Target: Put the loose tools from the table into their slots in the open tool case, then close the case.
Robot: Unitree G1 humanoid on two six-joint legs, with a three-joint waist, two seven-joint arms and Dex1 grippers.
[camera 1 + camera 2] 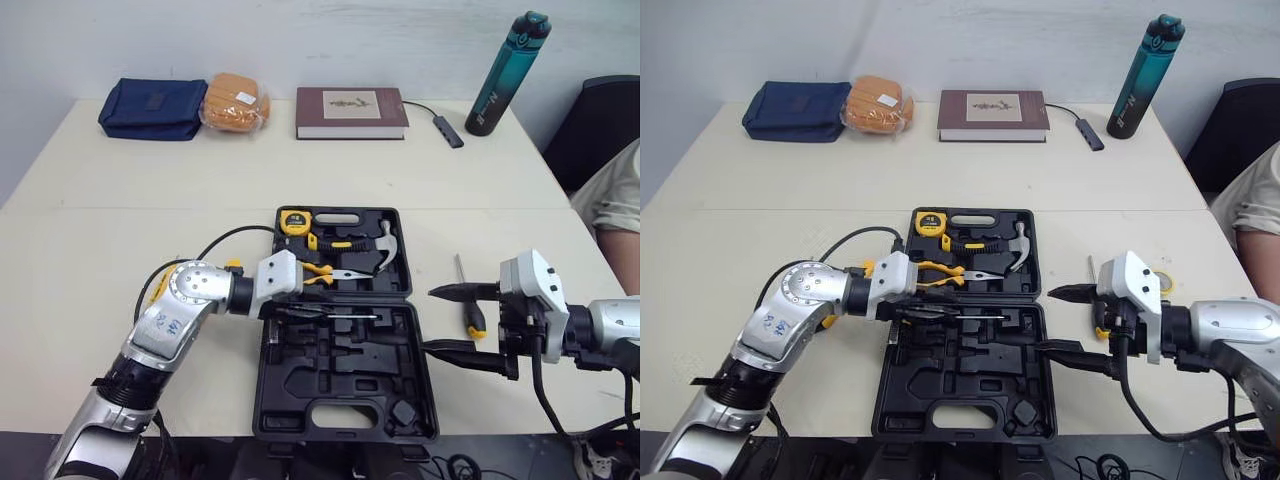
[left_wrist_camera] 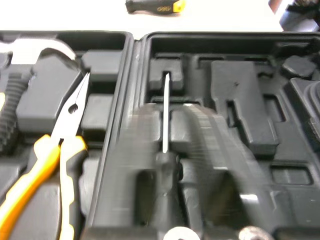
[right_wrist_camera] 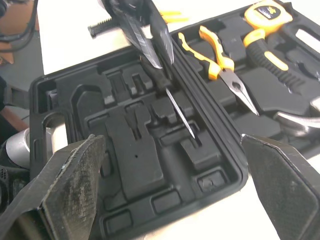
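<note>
Left gripper [image 1: 288, 311] clenched on thin black-handled screwdriver [image 2: 165, 112], over near half of black plastic tool case [image 1: 300, 380], 12 o'clock edge. Risk: shaft misses slot, sits proud, blocks lid. Right gripper [image 1: 432, 320] spread, case's 3 o'clock, near loose yellow-black screwdriver [image 1: 476, 320].

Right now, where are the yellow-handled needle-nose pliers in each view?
Left eye: yellow-handled pliers in the black plastic case's far half.
Right eye: same slot.
Left wrist: pliers across the hinge from the thin steel screwdriver.
Right wrist: likewise.
Shared landmark: that screwdriver, held in the left gripper.
</note>
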